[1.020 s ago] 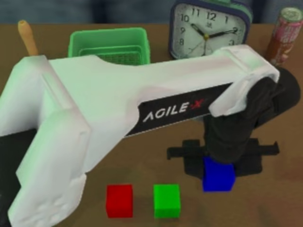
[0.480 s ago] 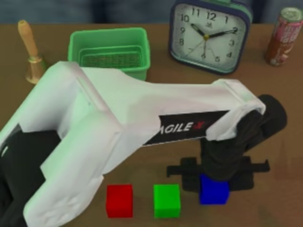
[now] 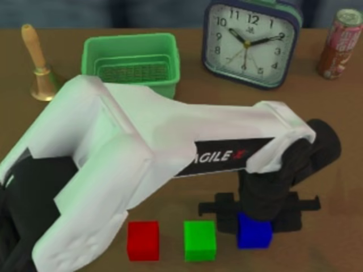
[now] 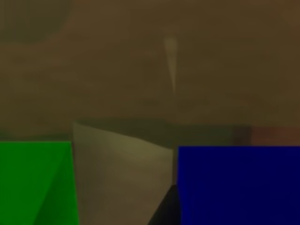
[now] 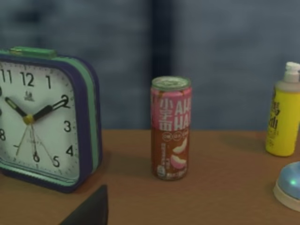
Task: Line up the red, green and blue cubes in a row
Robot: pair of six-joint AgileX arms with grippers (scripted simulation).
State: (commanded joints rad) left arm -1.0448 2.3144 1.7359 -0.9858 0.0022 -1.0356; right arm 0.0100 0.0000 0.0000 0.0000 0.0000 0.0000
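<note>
Here the left arm's black two-finger hand (image 3: 256, 218) was closed around the small deep blue matte cube (image 3: 253, 234), low at the brown desk (image 3: 334, 187), just right of the bright green cube (image 3: 199, 239) and bright red cube (image 3: 143, 240). The right arm was out of the top view.

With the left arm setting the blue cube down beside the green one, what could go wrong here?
1. The left pincer sits around the blue cube; opening or lifting off unevenly could nudge it out of line with the green cube and red cube.
2. The gap to the green cube looks narrow in the left wrist view, so a finger might clip it.
</note>
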